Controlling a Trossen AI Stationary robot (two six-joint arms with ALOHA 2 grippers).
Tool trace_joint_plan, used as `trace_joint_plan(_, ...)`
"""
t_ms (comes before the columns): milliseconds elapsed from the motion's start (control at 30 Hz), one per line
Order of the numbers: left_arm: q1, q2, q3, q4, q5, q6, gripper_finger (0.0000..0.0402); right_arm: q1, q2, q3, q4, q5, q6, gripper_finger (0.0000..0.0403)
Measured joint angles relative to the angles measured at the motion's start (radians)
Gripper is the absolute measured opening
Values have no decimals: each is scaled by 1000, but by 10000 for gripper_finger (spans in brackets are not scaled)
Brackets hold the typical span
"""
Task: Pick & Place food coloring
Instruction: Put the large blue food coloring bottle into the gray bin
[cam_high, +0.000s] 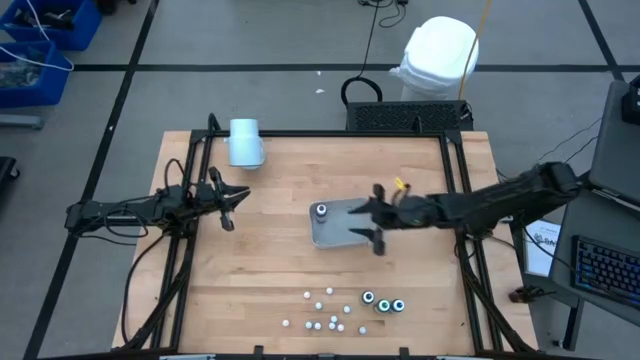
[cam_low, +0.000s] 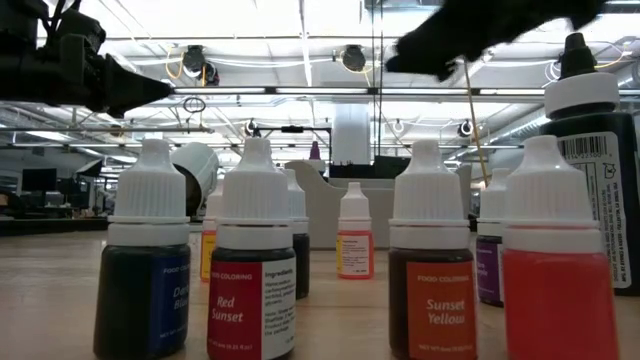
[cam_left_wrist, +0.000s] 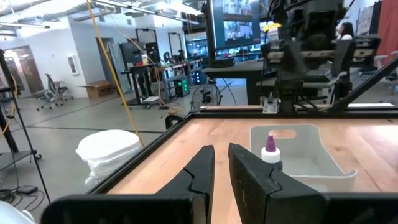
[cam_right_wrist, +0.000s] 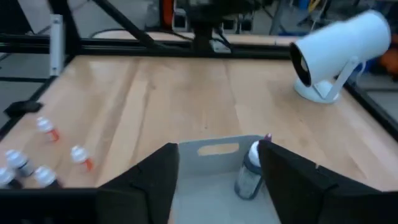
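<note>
One dark food coloring bottle (cam_high: 321, 211) with a white top stands upright in the translucent tray (cam_high: 340, 236), at its left end; it also shows in the right wrist view (cam_right_wrist: 249, 171) and the left wrist view (cam_left_wrist: 270, 152). My right gripper (cam_high: 373, 218) (cam_right_wrist: 217, 171) hangs open over the tray's right part, fingers pointing left toward that bottle, holding nothing. The other food coloring bottles stand near the table's near edge: several small whitish ones (cam_high: 320, 312) and three dark ones (cam_high: 384, 303); they fill the low view (cam_low: 250, 260). My left gripper (cam_high: 228, 207) (cam_left_wrist: 221, 174) waits left of the tray, fingers a narrow gap apart.
A white cylindrical lamp stands at the table's far left corner. Black frame rails (cam_high: 455, 200) run along the table's sides. Bare wood lies between the tray and the bottle cluster. A white bag (cam_high: 438, 55) sits on the floor beyond the far edge.
</note>
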Motion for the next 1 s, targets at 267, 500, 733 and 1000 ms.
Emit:
trace_joint_plan(267,0,0,0,-16,4,-3,56,186,-208,-403,432,231,-8,99)
trace_joint_plan(500,0,0,0,70,23,71,56,216,-210,-651,767,244,-16,36)
trace_joint_plan(733,0,-1,0,137,9,61,56,216,-198,-673,785,242,2,2)
trace_joint_plan(1000,0,0,0,179,96,48,56,218,-198,-675,779,238,59,1)
